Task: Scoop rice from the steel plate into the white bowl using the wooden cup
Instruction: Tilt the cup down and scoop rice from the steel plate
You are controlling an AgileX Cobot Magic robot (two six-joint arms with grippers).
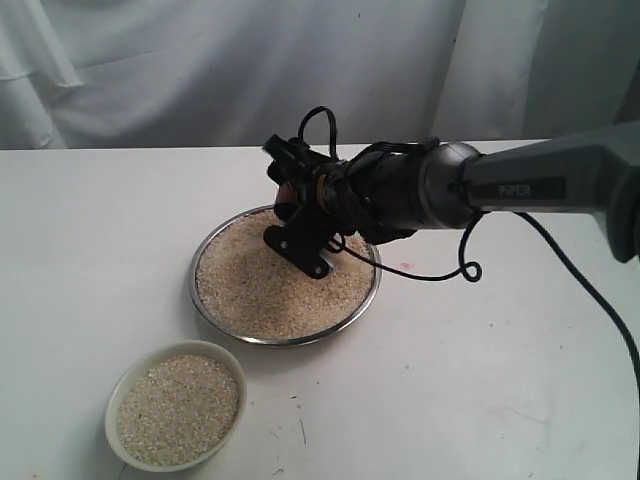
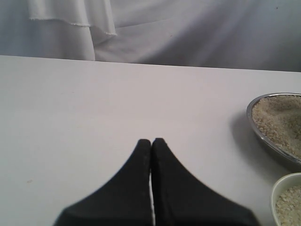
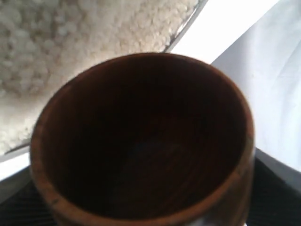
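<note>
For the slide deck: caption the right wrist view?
Empty reddish-brown wooden cup, dark inside, above pale rice grains in shiny round steel plate.

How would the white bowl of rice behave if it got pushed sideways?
Probably stable: the white bowl looks low and wide, and its rice likely adds weight. On the smooth table it should slide, not tip. Filled near the rim, it might spill grains.

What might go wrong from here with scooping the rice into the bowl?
1. The bowl already holds rice close to its rim, so another cupful may spill onto the table.
2. The plate is filled almost to its low rim; dragging the empty cup through could push grains over the edge.
</note>
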